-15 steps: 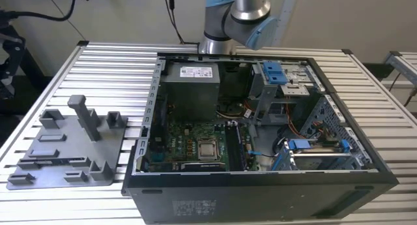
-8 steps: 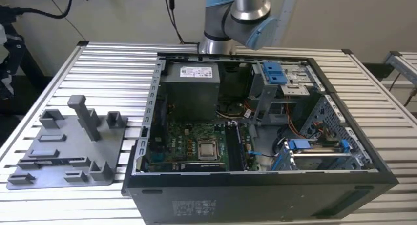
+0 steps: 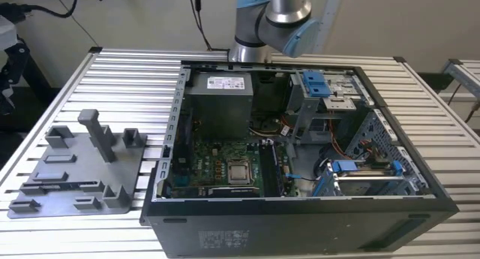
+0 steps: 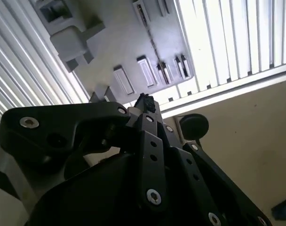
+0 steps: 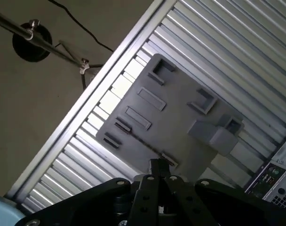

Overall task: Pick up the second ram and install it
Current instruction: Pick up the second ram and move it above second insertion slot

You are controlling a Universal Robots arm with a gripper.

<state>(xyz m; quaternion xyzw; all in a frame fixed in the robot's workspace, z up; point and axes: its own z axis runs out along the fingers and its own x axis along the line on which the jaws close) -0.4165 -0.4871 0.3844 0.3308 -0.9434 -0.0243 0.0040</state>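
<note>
We saw a matte grey fixture tray at the exterior view's left on a silver table striped with parallel slats, a black computer case around a green motherboard, blue latches, and a black gripper.

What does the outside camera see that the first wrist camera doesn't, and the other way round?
The exterior view looks down into the open computer case: the green motherboard, the grey power supply, and part of the robot arm behind it. The first wrist view has the gripper pointing toward the grey tray, plus the floor and a black cable. Both share the grey tray with its slots and the ribbed metal table; a back corner of the computer case peeks into the first wrist view too.
</note>
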